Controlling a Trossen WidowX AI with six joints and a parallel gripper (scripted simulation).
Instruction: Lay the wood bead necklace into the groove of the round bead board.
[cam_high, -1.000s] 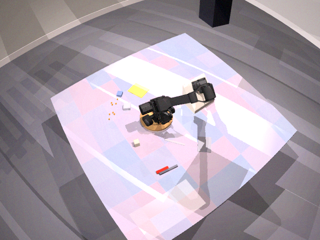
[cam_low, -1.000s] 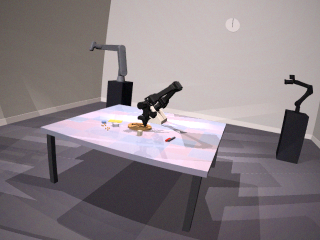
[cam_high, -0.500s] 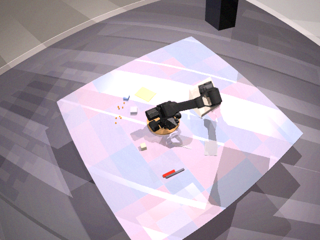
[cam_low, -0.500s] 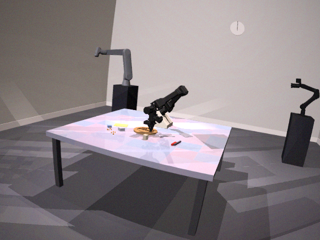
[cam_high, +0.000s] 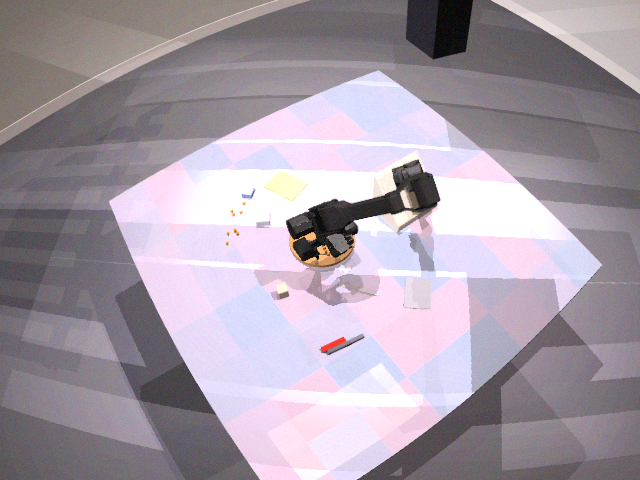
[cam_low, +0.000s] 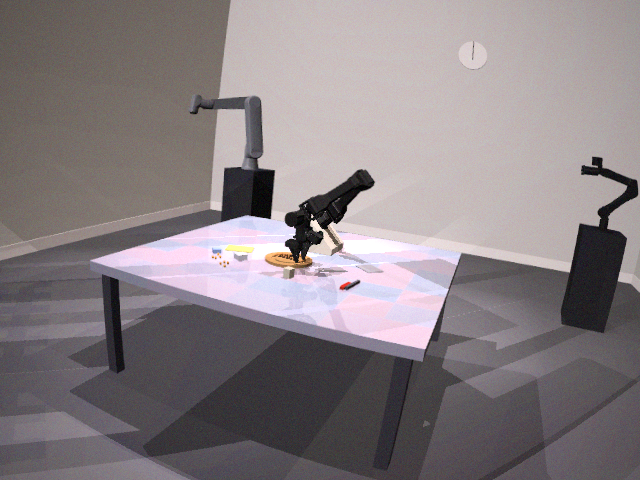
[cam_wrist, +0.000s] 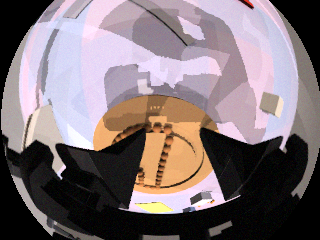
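The round orange-brown board (cam_high: 321, 255) (cam_low: 273, 262) (cam_wrist: 172, 112) looks like smooth wood, and its round brown beads (cam_wrist: 164, 156) like satin wood. The pink-and-blue patchwork tabletop (cam_high: 258, 320) (cam_low: 206, 284) has a smooth, glossy surface, bright streaks reaching towards its edges. The black jointed arm (cam_high: 369, 208) (cam_low: 333, 198) looks like matt plastic or metal.

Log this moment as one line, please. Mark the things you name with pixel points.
pincer (cam_high: 324, 253) (cam_low: 299, 261) (cam_wrist: 174, 132): open, over board | necklace (cam_wrist: 164, 156): on round bead board (cam_high: 321, 265) (cam_low: 273, 262) (cam_wrist: 117, 112), partly off groove | task: unfinished

Black arm bent, tool (cam_high: 321, 251) (cam_low: 298, 261) (cam_wrist: 174, 132) pointing down, fingers parted, apparently holding nothing.
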